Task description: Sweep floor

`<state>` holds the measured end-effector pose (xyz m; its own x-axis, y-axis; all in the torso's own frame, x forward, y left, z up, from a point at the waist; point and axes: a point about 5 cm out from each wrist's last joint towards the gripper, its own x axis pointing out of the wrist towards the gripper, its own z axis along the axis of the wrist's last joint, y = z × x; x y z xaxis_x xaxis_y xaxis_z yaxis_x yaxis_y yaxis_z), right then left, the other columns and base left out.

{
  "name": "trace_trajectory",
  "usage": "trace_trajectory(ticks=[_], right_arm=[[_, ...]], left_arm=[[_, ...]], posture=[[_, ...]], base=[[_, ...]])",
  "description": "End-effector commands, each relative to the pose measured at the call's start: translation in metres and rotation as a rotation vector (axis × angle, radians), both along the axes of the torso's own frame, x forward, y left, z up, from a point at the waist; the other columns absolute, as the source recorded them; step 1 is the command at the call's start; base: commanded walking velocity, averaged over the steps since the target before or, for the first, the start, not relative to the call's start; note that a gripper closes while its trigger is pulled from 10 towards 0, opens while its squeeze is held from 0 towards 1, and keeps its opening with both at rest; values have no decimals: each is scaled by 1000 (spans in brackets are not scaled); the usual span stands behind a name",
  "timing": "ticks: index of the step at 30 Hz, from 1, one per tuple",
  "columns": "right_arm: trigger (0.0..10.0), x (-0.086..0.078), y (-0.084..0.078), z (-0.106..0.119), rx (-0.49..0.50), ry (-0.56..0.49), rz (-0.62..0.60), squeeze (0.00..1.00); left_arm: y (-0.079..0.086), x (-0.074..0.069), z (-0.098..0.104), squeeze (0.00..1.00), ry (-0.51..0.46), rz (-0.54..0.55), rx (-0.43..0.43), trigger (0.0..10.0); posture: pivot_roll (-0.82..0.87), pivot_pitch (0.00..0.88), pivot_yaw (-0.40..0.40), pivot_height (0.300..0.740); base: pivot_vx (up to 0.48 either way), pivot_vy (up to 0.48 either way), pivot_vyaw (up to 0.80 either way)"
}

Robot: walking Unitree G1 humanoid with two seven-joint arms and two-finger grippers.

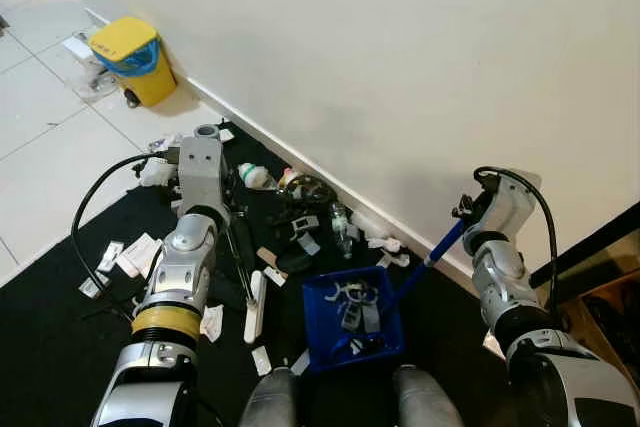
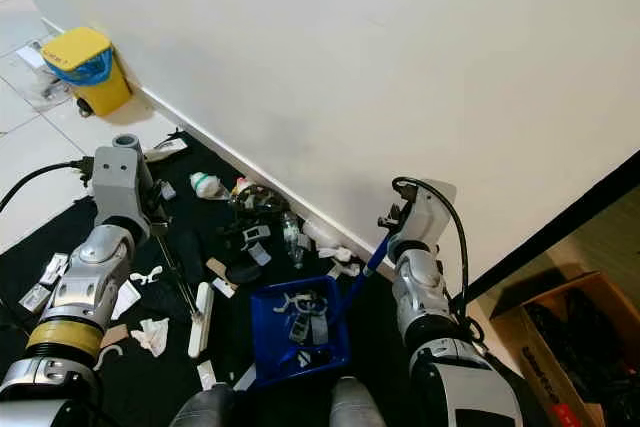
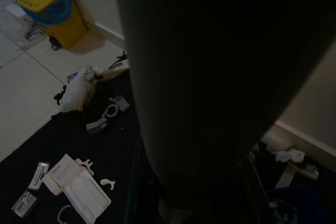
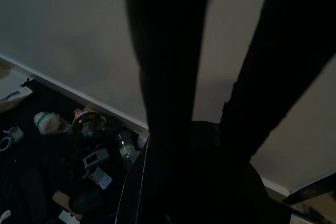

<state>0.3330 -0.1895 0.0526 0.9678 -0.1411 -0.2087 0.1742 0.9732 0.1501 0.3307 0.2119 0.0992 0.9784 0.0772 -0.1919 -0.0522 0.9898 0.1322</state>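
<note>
- The right gripper (image 1: 462, 215) is raised near the white wall (image 1: 400, 57) and grips the top of the blue handle (image 1: 425, 262) of a blue plastic dustpan (image 1: 352, 319); its two black fingers (image 4: 168, 77) are closed around the handle end.
- The dustpan rests on the black mat (image 1: 60, 347) just in front of the robot's legs, its handle slanting up towards the wall, and it holds several white and grey scraps.
- The left gripper (image 1: 232, 215) points forward and slightly down over the mat, holding the thin dark stick of a small broom (image 1: 256, 304) whose white head lies on the mat just left of the dustpan; I cannot tell how its jaws stand, since the wrist blocks them and the left wrist view is dark.
- Litter is strewn over the mat between the left arm and the skirting: a clear plastic bottle with a green cap (image 1: 255, 176), another clear bottle (image 1: 341, 227), crumpled white tissues (image 1: 385, 244), grey and white plastic pieces and flat white packets (image 1: 136, 253).
- A yellow plastic bin lined with a blue bag (image 1: 134, 57) stands on the pale tiled floor (image 1: 50, 137) against the wall, well apart from the mat.
- An open brown cardboard box (image 2: 560, 342) with dark contents sits to the robot's right.
</note>
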Motion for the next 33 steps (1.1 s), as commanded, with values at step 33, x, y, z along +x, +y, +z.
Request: trace_trajectory(ticks=[33], right_arm=[[10000, 16, -12, 20, 30, -25, -37, 0]], left_arm=[[0, 18, 16, 0, -47, -41, 69, 10000]], posture=[[27, 116, -37, 740]], base=[[0, 0, 0]])
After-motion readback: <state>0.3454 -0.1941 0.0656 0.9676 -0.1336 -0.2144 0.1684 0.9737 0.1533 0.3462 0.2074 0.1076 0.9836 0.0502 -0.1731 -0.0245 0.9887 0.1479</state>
